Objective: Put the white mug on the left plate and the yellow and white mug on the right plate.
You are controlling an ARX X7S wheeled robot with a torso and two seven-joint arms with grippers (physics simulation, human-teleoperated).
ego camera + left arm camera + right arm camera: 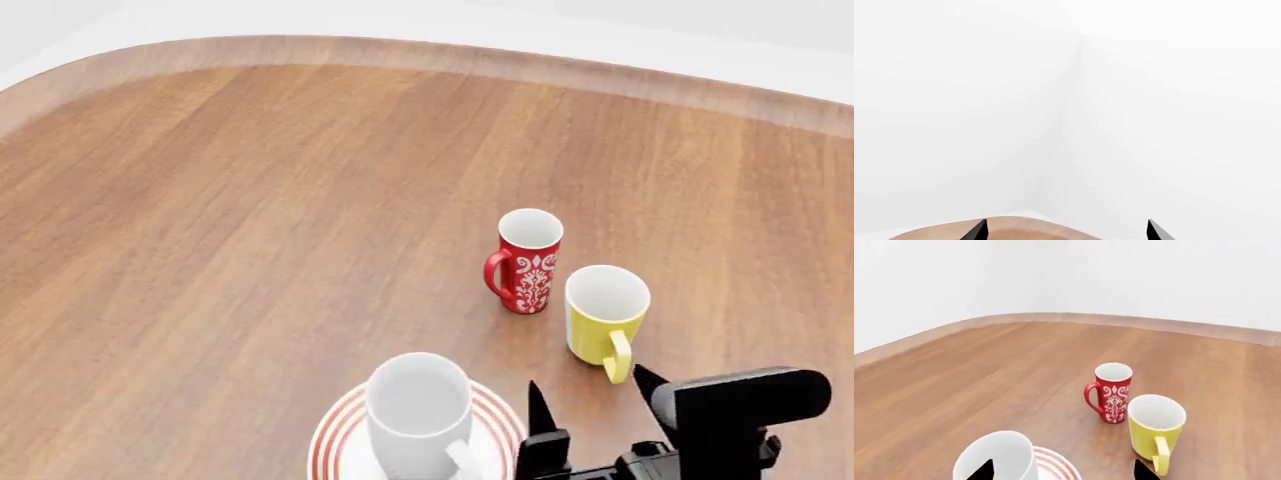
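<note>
From the left wrist camera I see only white walls, a sliver of the wooden table (pixel 987 231) and the two dark tips of my left gripper (pixel 1067 231), spread apart with nothing between them; no mug is in that view. From the head camera, the white mug (pixel 419 412) stands upright on a red-ringed plate (pixel 334 435) at 6 o'clock, so I judge that half done. The yellow and white mug (pixel 607 312) stands upright on bare wood, near the red floral mug (pixel 526 260), its handle turned toward me. My right gripper (pixel 595 392) sits just below it, tips apart and empty, the mug at roughly 12 o'clock from it. The right wrist camera agrees: the yellow mug lies ahead, toward the right tip. No second plate shows.
</note>
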